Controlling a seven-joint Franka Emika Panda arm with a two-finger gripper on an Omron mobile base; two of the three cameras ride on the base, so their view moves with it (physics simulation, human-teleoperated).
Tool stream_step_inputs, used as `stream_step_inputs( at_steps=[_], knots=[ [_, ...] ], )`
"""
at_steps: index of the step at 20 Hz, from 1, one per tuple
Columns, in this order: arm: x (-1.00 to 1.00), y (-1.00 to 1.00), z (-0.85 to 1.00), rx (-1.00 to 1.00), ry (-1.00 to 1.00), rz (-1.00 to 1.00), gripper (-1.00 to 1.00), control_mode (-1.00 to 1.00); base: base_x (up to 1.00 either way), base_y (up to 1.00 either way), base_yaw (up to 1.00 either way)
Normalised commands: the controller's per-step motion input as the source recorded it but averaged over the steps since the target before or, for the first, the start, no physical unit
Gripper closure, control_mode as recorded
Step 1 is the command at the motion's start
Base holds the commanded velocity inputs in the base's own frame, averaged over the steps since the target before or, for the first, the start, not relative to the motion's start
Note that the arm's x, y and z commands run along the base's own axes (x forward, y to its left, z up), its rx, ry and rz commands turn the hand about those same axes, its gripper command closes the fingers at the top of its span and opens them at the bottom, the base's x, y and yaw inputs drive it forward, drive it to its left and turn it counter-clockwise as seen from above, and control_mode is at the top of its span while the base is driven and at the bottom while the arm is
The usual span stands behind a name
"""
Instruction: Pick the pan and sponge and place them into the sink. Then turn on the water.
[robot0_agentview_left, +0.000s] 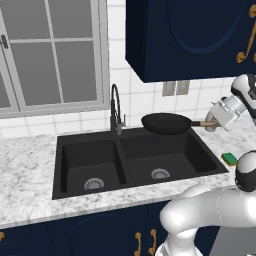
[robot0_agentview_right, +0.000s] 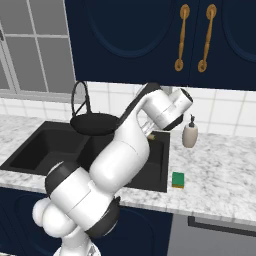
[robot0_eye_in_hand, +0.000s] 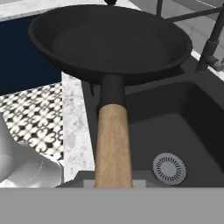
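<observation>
The black pan (robot0_agentview_left: 165, 123) hangs level in the air over the back of the sink's right basin. My gripper (robot0_agentview_left: 212, 123) is shut on the end of its light-brown handle (robot0_eye_in_hand: 113, 144). In the hand view the pan (robot0_eye_in_hand: 109, 41) stretches away from me, with the right basin's silver drain (robot0_eye_in_hand: 169, 168) below it. The black double-basin sink (robot0_agentview_left: 85, 155) holds nothing in either basin. On the counter to the right of the sink lies the green and yellow sponge (robot0_agentview_left: 229, 158), also seen in the right base view (robot0_agentview_right: 178, 179). No water runs from the dark gooseneck faucet (robot0_agentview_left: 116, 112).
A beige soap dispenser (robot0_agentview_right: 189, 134) stands on the marble counter behind the sponge. Dark blue wall cabinets (robot0_agentview_left: 190, 35) hang above the pan and the arm. A window (robot0_agentview_left: 50, 55) sits behind the left basin.
</observation>
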Motion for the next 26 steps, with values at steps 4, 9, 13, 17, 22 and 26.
stream_step_inputs(
  at_steps=[4,9,13,17,22,26],
  knots=[
    [0.37,0.52,-0.41,-0.06,0.16,0.14,1.00,-1.00,0.00,0.00,0.00],
    [0.07,0.36,-0.35,-0.11,0.19,-0.05,1.00,-1.00,0.00,0.00,0.00],
    [0.05,0.05,-0.24,-0.13,0.02,-0.09,1.00,-1.00,0.00,0.00,0.00],
    [0.11,0.00,-0.31,-0.17,0.00,-0.08,1.00,-1.00,0.00,0.00,0.00],
    [0.16,0.01,-0.44,-0.19,0.00,-0.07,1.00,-1.00,0.00,0.00,0.00],
    [0.16,0.00,-0.39,-0.23,-0.01,-0.10,1.00,-1.00,0.00,0.00,0.00]
  ],
)
